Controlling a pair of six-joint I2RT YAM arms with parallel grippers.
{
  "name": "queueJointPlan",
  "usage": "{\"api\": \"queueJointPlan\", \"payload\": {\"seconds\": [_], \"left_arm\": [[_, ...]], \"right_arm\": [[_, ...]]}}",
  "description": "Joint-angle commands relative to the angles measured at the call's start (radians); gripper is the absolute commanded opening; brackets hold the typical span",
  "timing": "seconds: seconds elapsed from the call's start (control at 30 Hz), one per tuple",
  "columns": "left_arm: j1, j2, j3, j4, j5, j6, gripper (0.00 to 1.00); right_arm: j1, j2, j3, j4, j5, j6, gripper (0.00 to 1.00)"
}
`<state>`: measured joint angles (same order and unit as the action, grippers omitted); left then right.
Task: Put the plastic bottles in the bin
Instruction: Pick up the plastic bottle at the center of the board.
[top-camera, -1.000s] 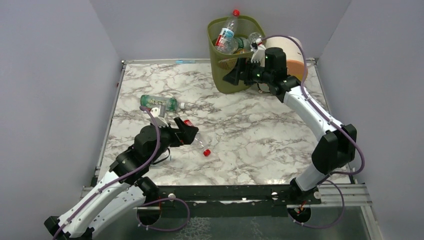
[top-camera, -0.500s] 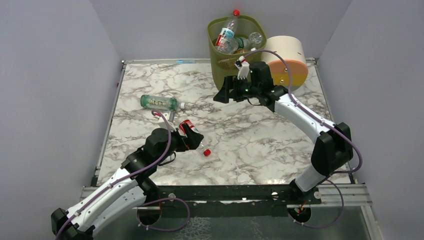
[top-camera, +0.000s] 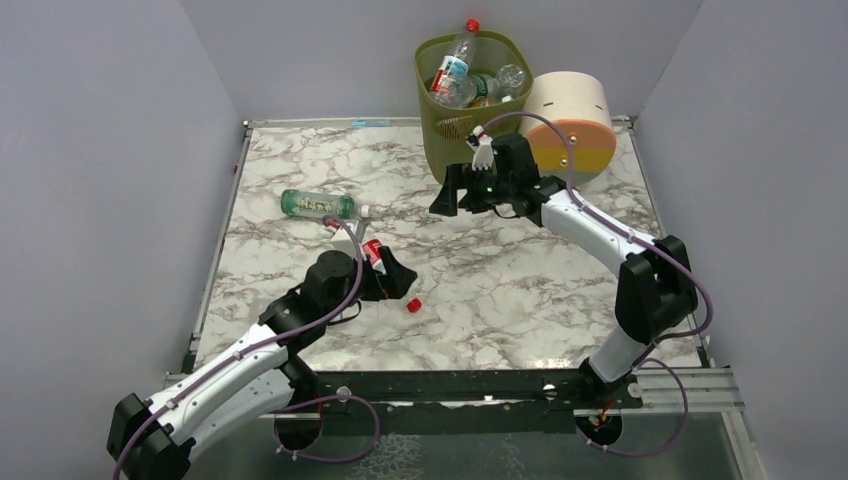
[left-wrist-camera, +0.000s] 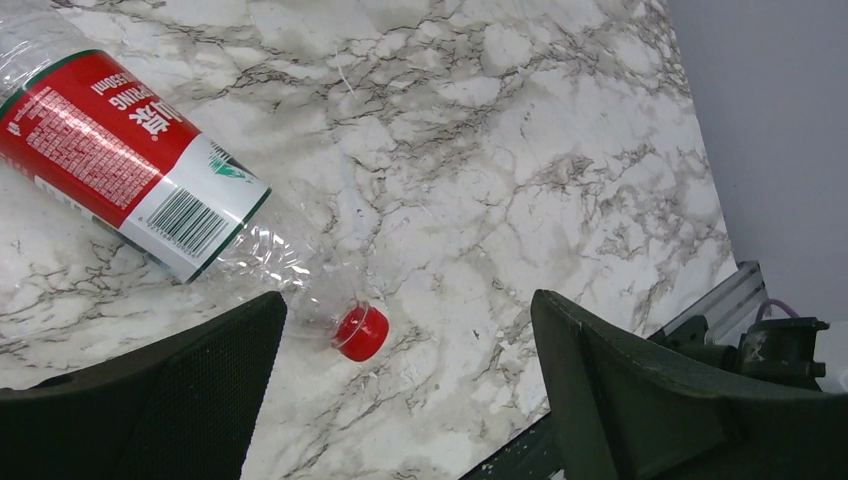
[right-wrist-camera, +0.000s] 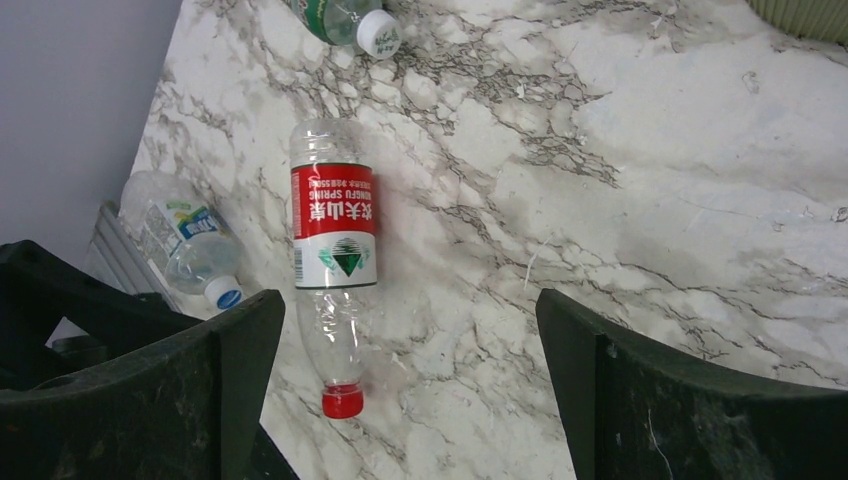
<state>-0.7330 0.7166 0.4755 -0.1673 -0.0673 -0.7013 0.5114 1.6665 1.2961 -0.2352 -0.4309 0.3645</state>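
Marble bench (top-camera: 520, 290): a red-labelled bottle (left-wrist-camera: 120, 165) lies on its side, cap toward the near edge; a green-labelled bottle (top-camera: 317, 204) lies close by, farther back.
Left fingers (left-wrist-camera: 640, 400): spread wide, empty, poised over the red-capped neck.
Right fingers (right-wrist-camera: 650, 400): spread wide, empty, hovering near the bin (top-camera: 440, 150).
Bin: already holds several bottles (top-camera: 455, 75).
Best grip, on judgement: shift from the tapered neck to the labelled barrel, descend, then close squarely across it.

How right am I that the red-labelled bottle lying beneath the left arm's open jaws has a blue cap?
Not quite. The left wrist view shows the cap is red, not blue. The red-labelled bottle does lie beneath the left gripper, jaws open.
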Motion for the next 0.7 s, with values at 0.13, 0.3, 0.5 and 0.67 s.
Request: {"api": "queueJointPlan", "payload": {"seconds": [0.13,0.3,0.5,0.67], "left_arm": [[0.027,0.077,-0.007,0.111,0.078,0.063,0.99],[0.057,0.125,-0.003,0.159,0.139,0.07,0.99],[0.093,0.12,0.01,0.153,0.184,0.072,0.99],[0.108,0.073,0.043,0.082,0.179,0.083,0.99]], "right_arm": [[0.005,0.118,0.021,0.059,-0.001,0.007,1.0],[0.027,0.18,0.046,0.075,-0.014,0.013,1.0],[0.059,0.254,0.109,0.024,-0.007,0.003,1.0],[0.1,0.273,0.106,0.022,-0.016,-0.005,1.0]]}}
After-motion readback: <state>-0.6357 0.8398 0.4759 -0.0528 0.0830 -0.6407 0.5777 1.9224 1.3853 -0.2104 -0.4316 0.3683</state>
